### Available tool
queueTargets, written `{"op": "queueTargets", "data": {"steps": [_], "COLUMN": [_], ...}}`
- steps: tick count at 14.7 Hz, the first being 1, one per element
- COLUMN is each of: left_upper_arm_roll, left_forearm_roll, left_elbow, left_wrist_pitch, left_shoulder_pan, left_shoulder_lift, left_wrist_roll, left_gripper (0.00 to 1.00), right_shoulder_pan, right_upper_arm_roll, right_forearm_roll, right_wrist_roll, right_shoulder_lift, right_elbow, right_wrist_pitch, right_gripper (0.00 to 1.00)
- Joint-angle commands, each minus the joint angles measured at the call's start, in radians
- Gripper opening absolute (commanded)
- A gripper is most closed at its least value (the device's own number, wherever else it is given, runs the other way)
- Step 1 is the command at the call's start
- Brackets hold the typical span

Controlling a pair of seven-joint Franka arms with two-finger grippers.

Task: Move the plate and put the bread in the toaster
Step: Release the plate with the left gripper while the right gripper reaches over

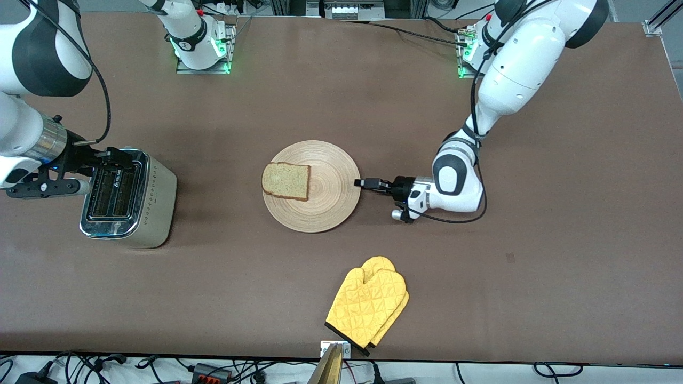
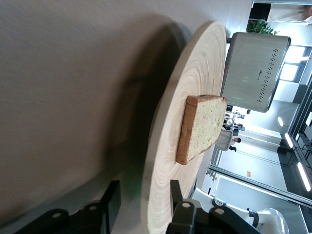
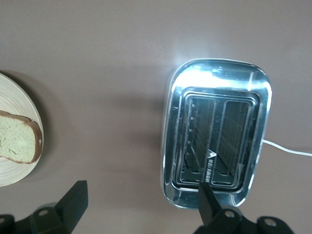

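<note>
With its fingers parted on either side of the plate's rim, the left gripper [image 1: 358, 183] sits low at the edge of the wooden plate [image 1: 331, 197] mid-table. On the plate lies the bread [image 1: 286, 181], toward the right arm's end. Over the toaster [image 1: 155, 213] hangs the right gripper [image 1: 109, 156], fingers spread wide, holding nothing. A yellow oven mitt [image 1: 368, 304] lies nearer the front camera on the brown table [image 1: 533, 266].
</note>
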Motion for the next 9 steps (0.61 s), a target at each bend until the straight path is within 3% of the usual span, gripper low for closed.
{"op": "queueTargets", "data": {"steps": [1, 4, 7, 9], "left_upper_arm_roll": [0.0, 0.0, 0.0, 0.0], "left_forearm_roll": [0.085, 0.171, 0.283, 0.422], "left_elbow": [0.006, 0.007, 0.078, 0.156], "left_wrist_pitch": [-0.111, -0.241, -0.406, -0.506], "left_shoulder_pan": [0.087, 0.193, 0.303, 0.378], "left_shoulder_lift": [-0.016, -0.051, -0.053, -0.053], "left_wrist_roll": [-0.001, -0.038, -0.099, -0.182], "left_gripper": [0.49, 0.49, 0.49, 0.49], "right_shoulder_pan": [0.071, 0.111, 0.124, 0.157], "right_upper_arm_roll": [-0.002, 0.0, 0.0, 0.0], "right_forearm_roll": [0.007, 0.049, 0.143, 0.149], "right_wrist_roll": [0.0, 0.043, 0.042, 0.039], "right_shoulder_lift": [0.026, 0.061, 0.116, 0.154], "right_elbow": [-0.006, -0.007, -0.007, -0.007], "right_wrist_pitch": [0.027, 0.057, 0.07, 0.091], "right_gripper": [1.0, 1.0, 1.0, 1.0]}}
